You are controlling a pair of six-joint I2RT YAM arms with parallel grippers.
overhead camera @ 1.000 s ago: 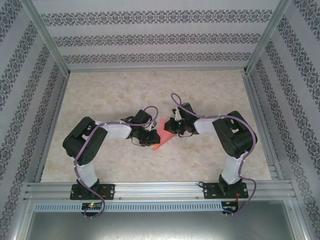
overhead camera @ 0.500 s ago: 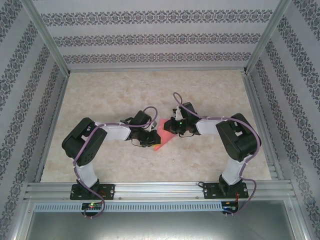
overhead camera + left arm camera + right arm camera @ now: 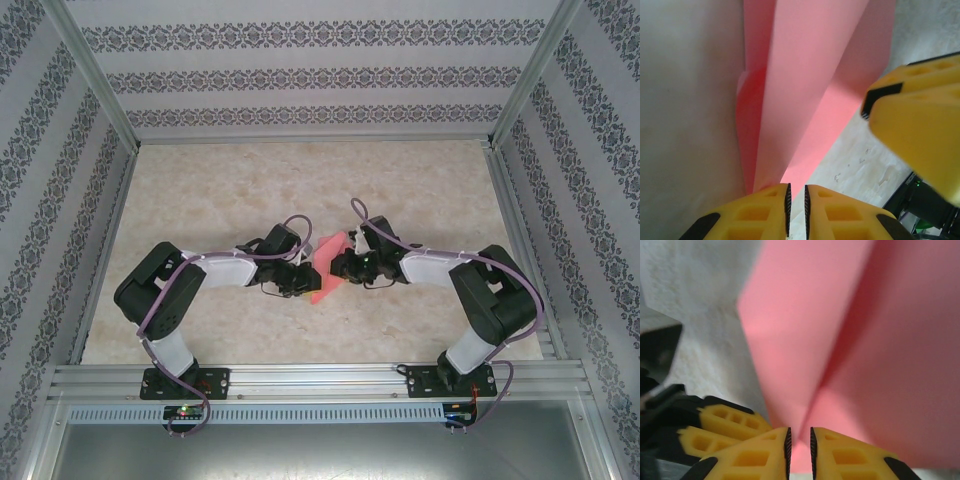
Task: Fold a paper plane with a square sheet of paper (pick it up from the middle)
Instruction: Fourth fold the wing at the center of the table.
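At table (image 3: 250, 180) centre, our right gripper (image 3: 800, 436) is at the paper (image 3: 850, 340); the left gripper (image 3: 796, 194) crowds opposite, near-shut, grip we cannot tell.

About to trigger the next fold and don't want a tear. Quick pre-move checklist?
1. Folded paper on the table, mid-workspace: ok.
2. Right gripper grip: cannot tell; the crease runs into its narrow jaw gap.
3. Left gripper grip: cannot tell; the paper edge meets its tips.
4. Grippers apart from each other: ok, though close.
5. Paper lying flat: not ok; flaps raised along the crease.
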